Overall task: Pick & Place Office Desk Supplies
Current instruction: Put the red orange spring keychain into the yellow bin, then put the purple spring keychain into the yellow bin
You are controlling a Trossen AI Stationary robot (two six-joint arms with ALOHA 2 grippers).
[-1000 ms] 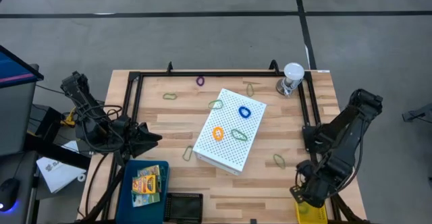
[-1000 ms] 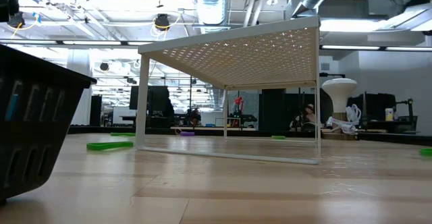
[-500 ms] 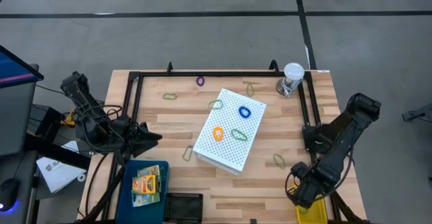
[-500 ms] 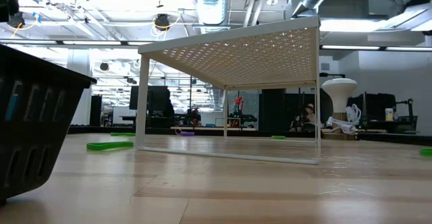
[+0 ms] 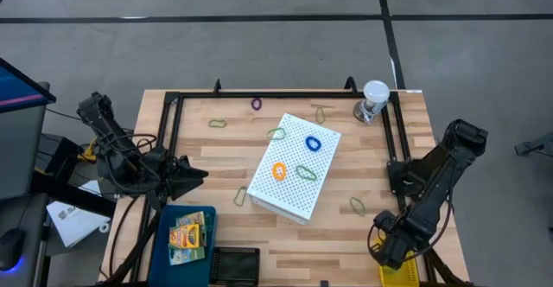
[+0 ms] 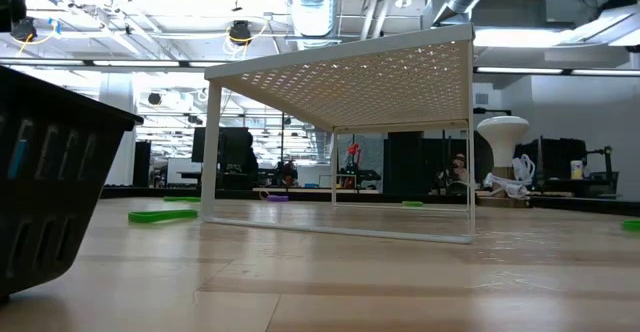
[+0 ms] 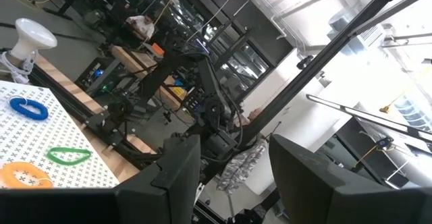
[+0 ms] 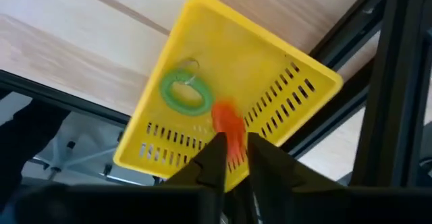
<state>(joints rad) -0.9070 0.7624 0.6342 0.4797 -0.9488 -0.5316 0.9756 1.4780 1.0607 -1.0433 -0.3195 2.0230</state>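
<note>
High view: you've got crayon boxes (image 5: 189,236) in the blue bin (image 5: 164,251); approx 9 bands left on table/white box (image 5: 294,168), e.g. orange loop (image 5: 279,171), long axis along the box. Left gripper (image 5: 200,175) parked at left edge, fingers apart, empty. Right wrist view: right gripper (image 8: 234,155) over yellow basket (image 8: 270,69), orange band (image 8: 229,131) between near-closed fingers, can't tell if gripped; green band (image 8: 183,92) lying flat inside.
</note>
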